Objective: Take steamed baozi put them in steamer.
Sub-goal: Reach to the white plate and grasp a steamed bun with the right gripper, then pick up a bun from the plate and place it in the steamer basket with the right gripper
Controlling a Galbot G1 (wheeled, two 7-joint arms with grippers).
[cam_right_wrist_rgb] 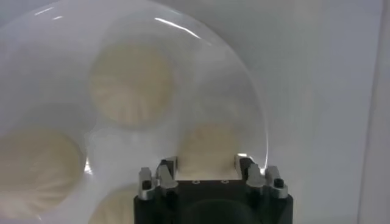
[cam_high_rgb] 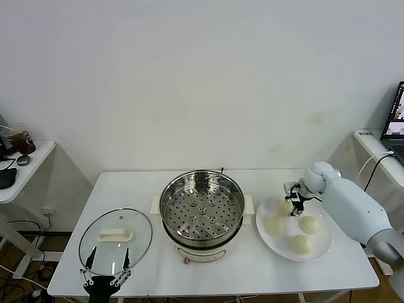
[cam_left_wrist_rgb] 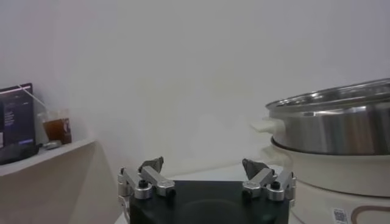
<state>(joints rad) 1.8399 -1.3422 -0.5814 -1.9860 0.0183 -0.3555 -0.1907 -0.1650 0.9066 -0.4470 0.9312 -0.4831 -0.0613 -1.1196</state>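
Here the right pincer [cam_right_wrist_rgb: 207, 165], open and empty, is held over a baozi [cam_right_wrist_rgb: 210, 146] near the worktop's right edge; it should be centred before closing gently.

Looks like a lab or office test room dressed up as a kitchen. Bare white wall [cam_high_rgb: 202, 76], plain white folding table [cam_high_rgb: 208, 268] with a cooker-top steamer [cam_high_rgb: 202, 205], a glass lid [cam_high_rgb: 115, 240] and a plate [cam_high_rgb: 294, 228] of buns. Side desks either end: a laptop [cam_high_rgb: 396, 120] on the right one, an iced coffee cup [cam_high_rgb: 20, 139] and a mouse [cam_high_rgb: 23, 160] on the left. Cables [cam_high_rgb: 19, 252] trail on the floor.
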